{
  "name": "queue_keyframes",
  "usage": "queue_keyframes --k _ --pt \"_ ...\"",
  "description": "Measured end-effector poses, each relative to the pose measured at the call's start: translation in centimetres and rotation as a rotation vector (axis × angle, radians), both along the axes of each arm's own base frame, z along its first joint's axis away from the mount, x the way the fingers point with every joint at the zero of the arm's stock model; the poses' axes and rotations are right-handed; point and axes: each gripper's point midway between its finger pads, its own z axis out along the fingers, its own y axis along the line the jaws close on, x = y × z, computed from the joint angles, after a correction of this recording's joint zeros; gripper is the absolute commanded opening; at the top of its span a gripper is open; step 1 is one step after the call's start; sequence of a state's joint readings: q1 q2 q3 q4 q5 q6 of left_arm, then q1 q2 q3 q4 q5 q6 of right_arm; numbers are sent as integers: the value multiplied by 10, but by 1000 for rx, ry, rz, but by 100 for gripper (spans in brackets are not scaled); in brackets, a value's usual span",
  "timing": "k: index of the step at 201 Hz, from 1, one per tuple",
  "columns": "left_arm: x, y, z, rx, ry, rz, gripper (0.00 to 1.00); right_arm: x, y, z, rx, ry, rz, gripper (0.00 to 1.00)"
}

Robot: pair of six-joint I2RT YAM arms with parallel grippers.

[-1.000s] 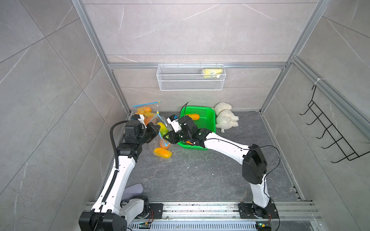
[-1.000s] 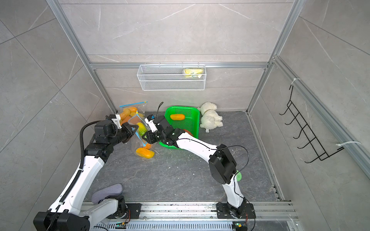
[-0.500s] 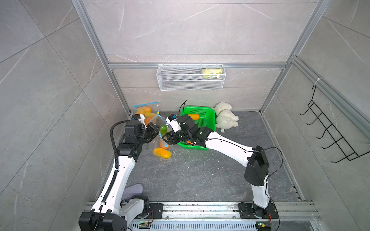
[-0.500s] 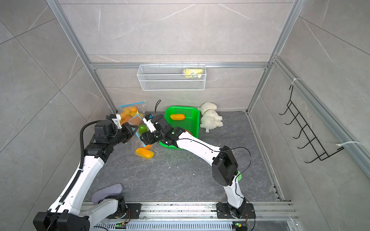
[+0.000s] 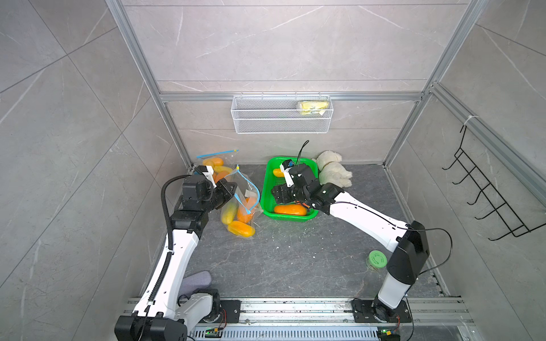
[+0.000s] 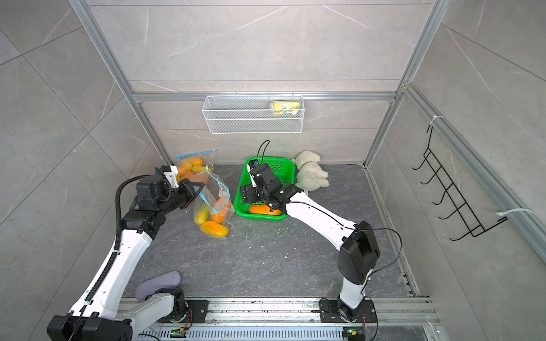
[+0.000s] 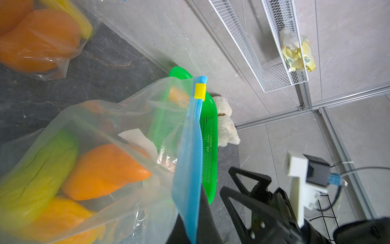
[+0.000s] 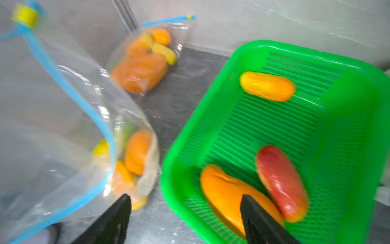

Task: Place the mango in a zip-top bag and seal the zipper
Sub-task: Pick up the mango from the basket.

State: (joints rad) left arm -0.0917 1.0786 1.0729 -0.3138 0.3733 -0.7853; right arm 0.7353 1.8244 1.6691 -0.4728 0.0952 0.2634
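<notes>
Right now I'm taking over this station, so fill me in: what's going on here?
The left gripper is shut on the blue zipper edge of a zip-top bag, holding its mouth open; several mangoes lie inside. The right gripper is open and empty over the green basket, beside an orange mango. The bag is not sealed yet. A second bag sits by the back wall.

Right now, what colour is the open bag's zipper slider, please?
Yellow slider, clearest in the left wrist view.

Zip-top bag (image 5: 246,189) of clear glossy plastic film, green basket (image 5: 266,189) of shiny perforated plastic, wall shelf (image 5: 266,121) of white metal mesh, floor (image 5: 295,259) dark matt stone
</notes>
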Motion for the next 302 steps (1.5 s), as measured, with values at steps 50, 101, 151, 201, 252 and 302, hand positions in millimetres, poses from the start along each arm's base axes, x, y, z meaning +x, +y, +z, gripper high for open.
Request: queue_keyframes --k 50,101,151,201,252,302 --pt "0 0 -1 0 1 0 0 51 -51 -111 -378 190 -41 91" --pt "0 0 -2 2 4 0 0 82 -55 -153 -512 257 -38 87" --pt "0 1 -2 10 1 0 0 97 -74 -187 -565 332 -77 75" --pt "0 1 -2 10 0 -1 0 99 -75 -194 -547 359 -88 34" --pt "0 0 -4 9 4 -4 0 78 -58 -142 -314 303 -60 24" --pt "2 -1 -13 9 26 -10 0 32 -2 58 382 -159 86 21"
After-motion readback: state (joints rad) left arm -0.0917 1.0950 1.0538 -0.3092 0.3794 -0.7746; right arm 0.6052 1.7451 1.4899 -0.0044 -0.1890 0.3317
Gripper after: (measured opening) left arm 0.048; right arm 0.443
